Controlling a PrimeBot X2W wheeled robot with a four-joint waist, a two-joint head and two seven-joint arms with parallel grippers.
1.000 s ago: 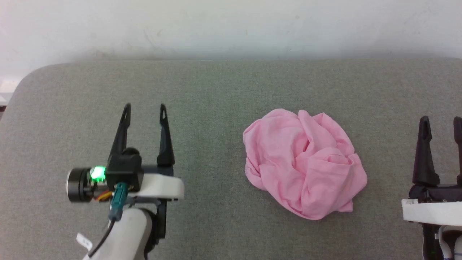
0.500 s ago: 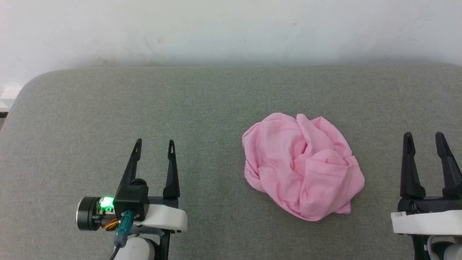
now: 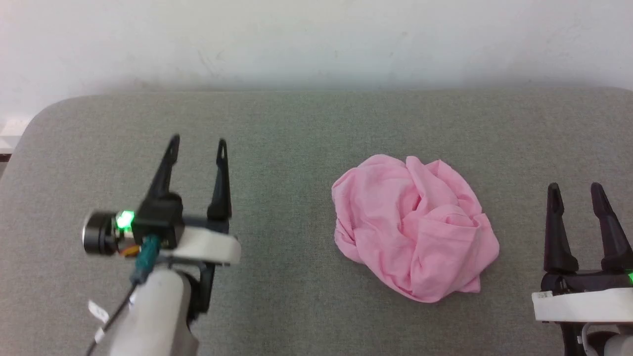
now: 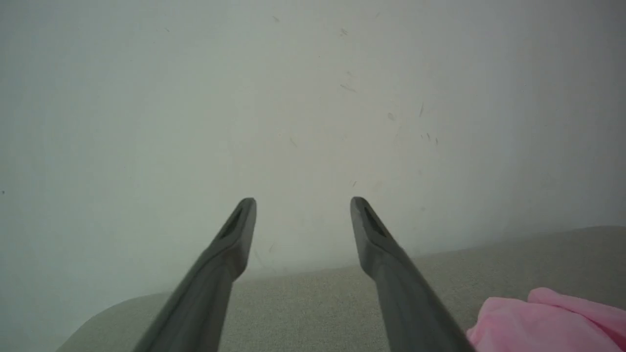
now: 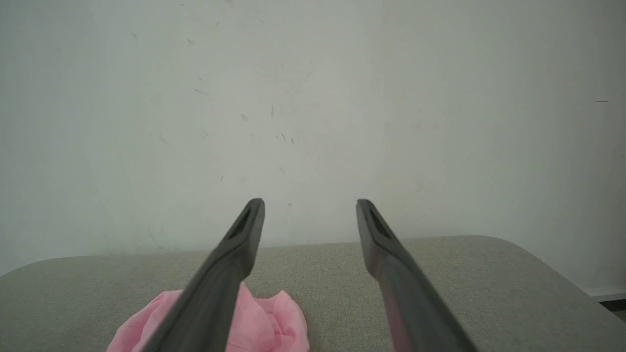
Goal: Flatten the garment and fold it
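The garment (image 3: 414, 228) is a light pink cloth lying crumpled in a rounded heap on the grey padded surface (image 3: 296, 128), right of centre. My left gripper (image 3: 197, 142) hovers well to its left, open and empty, fingers pointing away from me. My right gripper (image 3: 575, 187) stands open and empty just right of the heap, apart from it. In the left wrist view the left gripper (image 4: 302, 200) frames the wall, with the garment (image 4: 543, 322) at the lower right. In the right wrist view the right gripper (image 5: 310, 201) is open above the garment (image 5: 274, 322), which lies at the lower left.
A pale wall (image 3: 316, 39) rises directly behind the grey surface's far edge. The surface's rounded left corner (image 3: 39, 113) and its right edge (image 5: 552, 274) mark the limits. Bare grey fabric surrounds the heap.
The left gripper has moved forward again after drawing back half a second ago. The right gripper drew back and shifted slightly left. The head camera tilted early on. The garment lies unchanged.
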